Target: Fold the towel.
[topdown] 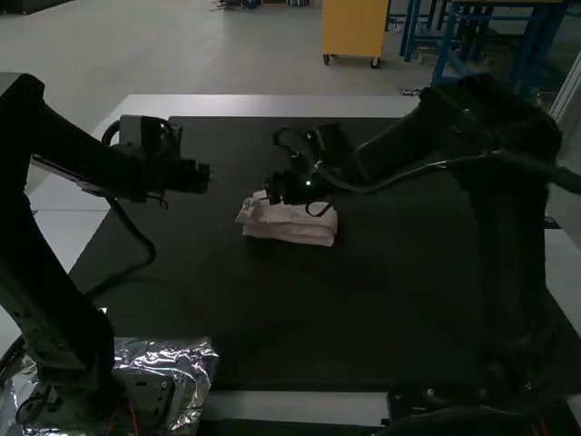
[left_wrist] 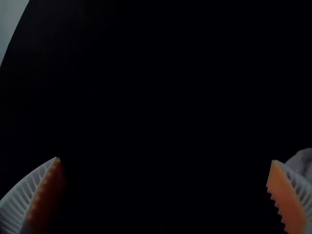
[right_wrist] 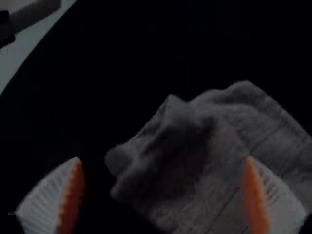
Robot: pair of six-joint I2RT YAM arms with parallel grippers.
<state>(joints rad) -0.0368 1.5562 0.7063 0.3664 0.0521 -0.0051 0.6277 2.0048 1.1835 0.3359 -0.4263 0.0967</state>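
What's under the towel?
It lies on the dark mat, which shows beside the towel and along its near edge. The patch directly beneath is covered, so I can't say what's there. The right claw also hides part of the towel's far edge in the high view.

We see the mat (topdown: 272, 313) on the tabletop (topdown: 272, 105), and the towel (topdown: 295, 225) on the mat, well in from its edges. The left arm (topdown: 68, 341) stands at the tabletop's near left corner, with foil (topdown: 198, 357) around its base; the right arm (topdown: 513, 263) stands at the near right. We find the left gripper (topdown: 203, 176) left of the towel, the right gripper (topdown: 274, 188) at the towel's far left corner.
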